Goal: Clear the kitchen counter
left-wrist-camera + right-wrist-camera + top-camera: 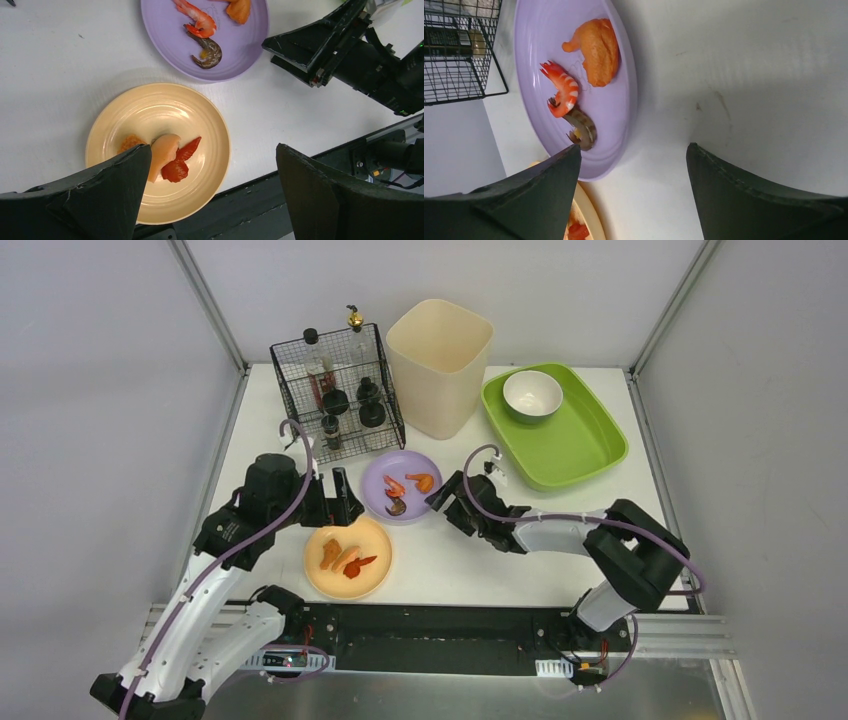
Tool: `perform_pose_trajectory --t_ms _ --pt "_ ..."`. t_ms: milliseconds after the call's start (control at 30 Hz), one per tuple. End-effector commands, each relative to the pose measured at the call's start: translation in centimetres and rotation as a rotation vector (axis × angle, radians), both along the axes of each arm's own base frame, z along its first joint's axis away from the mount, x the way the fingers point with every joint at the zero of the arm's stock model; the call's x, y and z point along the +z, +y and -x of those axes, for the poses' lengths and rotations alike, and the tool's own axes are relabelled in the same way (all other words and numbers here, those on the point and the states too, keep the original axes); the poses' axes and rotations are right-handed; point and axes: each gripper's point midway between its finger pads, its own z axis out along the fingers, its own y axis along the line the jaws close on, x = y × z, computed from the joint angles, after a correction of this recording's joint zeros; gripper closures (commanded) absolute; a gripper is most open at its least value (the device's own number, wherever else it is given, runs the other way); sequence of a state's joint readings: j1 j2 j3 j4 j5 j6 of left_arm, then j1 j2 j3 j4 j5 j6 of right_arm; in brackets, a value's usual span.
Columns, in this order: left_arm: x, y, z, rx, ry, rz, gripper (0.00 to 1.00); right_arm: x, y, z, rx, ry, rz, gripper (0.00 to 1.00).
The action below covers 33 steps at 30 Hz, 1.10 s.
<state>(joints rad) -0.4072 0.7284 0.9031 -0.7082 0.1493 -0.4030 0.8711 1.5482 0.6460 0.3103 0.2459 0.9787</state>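
Left gripper (342, 505) and right gripper (445, 507) of mine gape empty above the matte white counter (450, 575), grey walls (100, 390) around.

No legible text or labels anywhere.

**Top view:** bright, even, diffuse light from above. The kitchen counter (440, 575) is near-white but not blown out, with only faint, soft shadows. There is mild glare on the metal sheet (450, 695) at the bottom edge. Sharp throughout; the frame posts (210, 305) lean outward (wide-lens spread).

**Left wrist view:** yellow plate (165, 115) crisp, with a soft shadow along its upper-left rim. The left gripper (214, 150) is dark and shows little surface detail.

**Right wrist view:** dimmer — a broad grey shadow covers the counter at right. The purple plate (531, 60) is in focus; the right gripper (633, 147) is slightly soft-edged.
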Motion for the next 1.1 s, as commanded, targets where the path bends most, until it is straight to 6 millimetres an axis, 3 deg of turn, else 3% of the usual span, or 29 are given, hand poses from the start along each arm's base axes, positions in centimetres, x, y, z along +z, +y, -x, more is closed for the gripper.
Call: perform_pose_trajectory --t_ms 0,200,567,1067 --pt "0.3 -0.3 0.1 -0.026 -0.039 0.007 0.01 1.4 2.8 -1.7 -0.029 -0.029 -0.108 0.22" --pt "0.1 -0.1 0.1 -0.017 -0.037 0.004 0.01 0.0 3.7 -1.9 -0.027 0.002 -0.113 0.33" --pt "-0.1 0.1 0.0 -0.009 -0.026 0.012 0.01 -2.5 3.6 -1.4 -0.026 0.049 -0.099 0.67" --pt "-0.5 0.3 -0.2 0.002 -0.014 0.01 0.01 -1.7 4.2 -0.8 0.04 0.054 -0.078 0.92"
